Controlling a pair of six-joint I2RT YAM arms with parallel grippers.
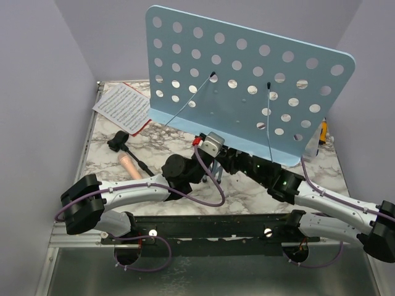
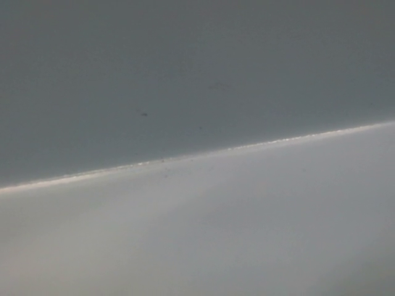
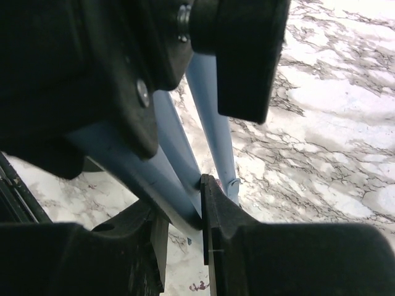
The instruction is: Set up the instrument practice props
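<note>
— Marble top underneath. Clamped on one leg of stand with right claw; with left claw, can't tell.
— Probably light, stiff, top-heavy. Best held low, at legs. Standing upright mid-marble; Mic, sheets left of stand.

The light blue perforated music stand rises over the middle of the marble table, its tripod legs close together. At the far left, white sheet music lies on a red sheet. Nearer, the pinkish-beige microphone lies flat.
</note>
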